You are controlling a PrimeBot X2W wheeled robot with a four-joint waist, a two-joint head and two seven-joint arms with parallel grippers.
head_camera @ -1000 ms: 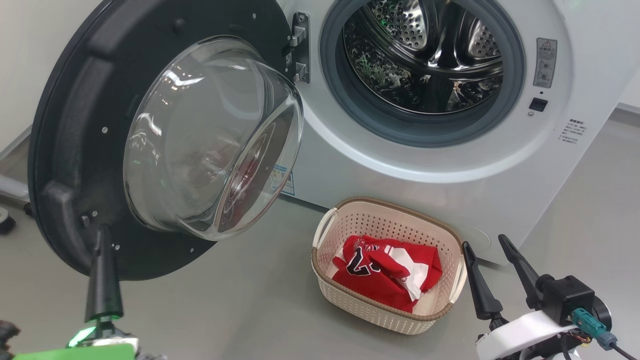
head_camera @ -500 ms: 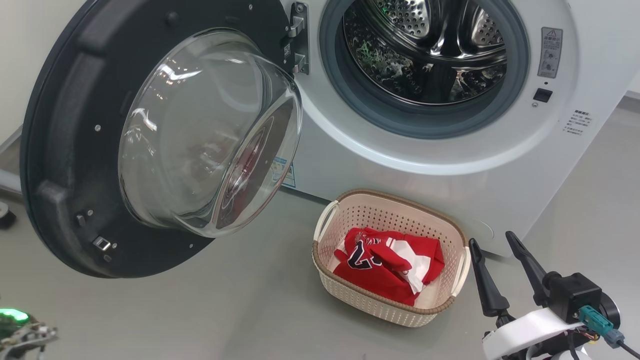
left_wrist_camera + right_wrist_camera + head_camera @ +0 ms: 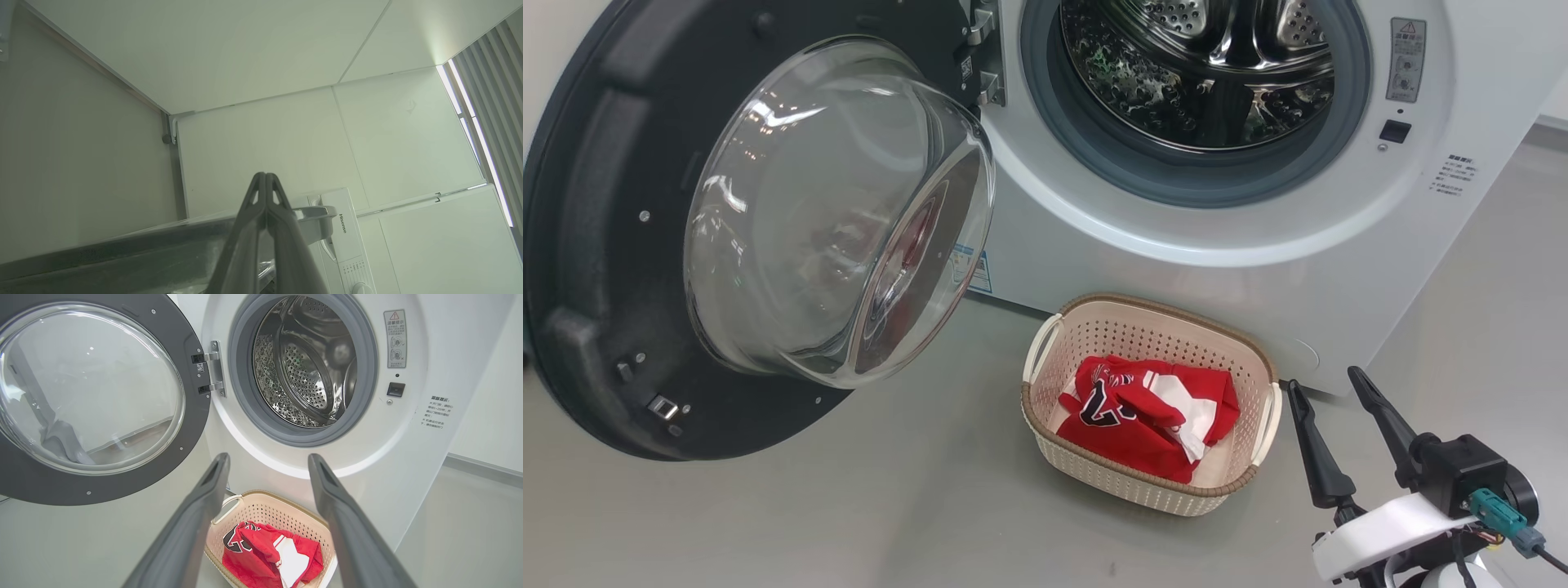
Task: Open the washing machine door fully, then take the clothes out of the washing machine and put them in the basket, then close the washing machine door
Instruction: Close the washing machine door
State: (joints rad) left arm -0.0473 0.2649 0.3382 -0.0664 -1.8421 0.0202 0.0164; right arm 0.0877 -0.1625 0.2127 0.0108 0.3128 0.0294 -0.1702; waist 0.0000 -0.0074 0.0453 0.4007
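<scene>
The washing machine door (image 3: 596,245) juts out at left; the drum mouth (image 3: 1201,73) beside it gapes unobstructed.

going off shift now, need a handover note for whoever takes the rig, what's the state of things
Left tool: shut, holding nothing, pointing up toward the wall.
Right tool: open, empty, just right of the basket in the head view.
Things: washing machine door stands wide open; red jersey lies in the basket, which sits on the floor in front of the washing machine; drum looks empty.
Done: door opened, clothes in the basket.
To do: close the door.
</scene>
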